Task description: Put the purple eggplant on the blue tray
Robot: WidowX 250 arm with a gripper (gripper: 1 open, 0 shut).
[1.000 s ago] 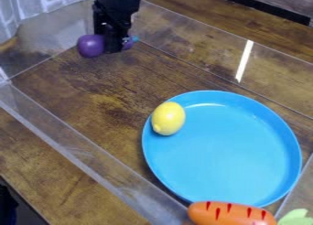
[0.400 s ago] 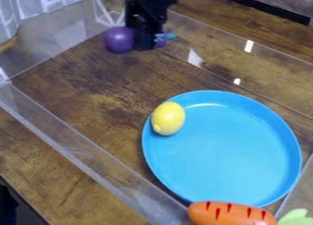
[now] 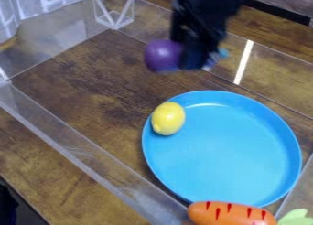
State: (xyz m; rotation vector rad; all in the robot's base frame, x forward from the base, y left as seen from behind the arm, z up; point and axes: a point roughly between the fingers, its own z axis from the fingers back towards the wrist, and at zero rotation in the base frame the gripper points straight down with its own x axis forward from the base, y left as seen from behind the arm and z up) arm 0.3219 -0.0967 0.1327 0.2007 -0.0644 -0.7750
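Claw: we are seeing the claw [image 3: 196, 53] clamped on the purple eggplant [image 3: 163, 55], which is sticking out to its left in the picture, blurred
Eggplant: we are reading it as lifted clear of the table [image 3: 86, 91], hanging near the far rim of the blue tray [image 3: 232, 165] but not yet over it
What has changed: a second ago we were seeing the claw and eggplant at the far left corner of the table; now they are travelling right and toward the tray, and sitting lower in view
Tray: we are noting the yellow lemon [image 3: 167, 118] resting on its left rim, with the rest of the tray bare
Meaning for the task: we are judging the carry to be well under way, with lowering and release left to do
Watch: we are expecting the lemon to be the thing to steer clear of when lowering
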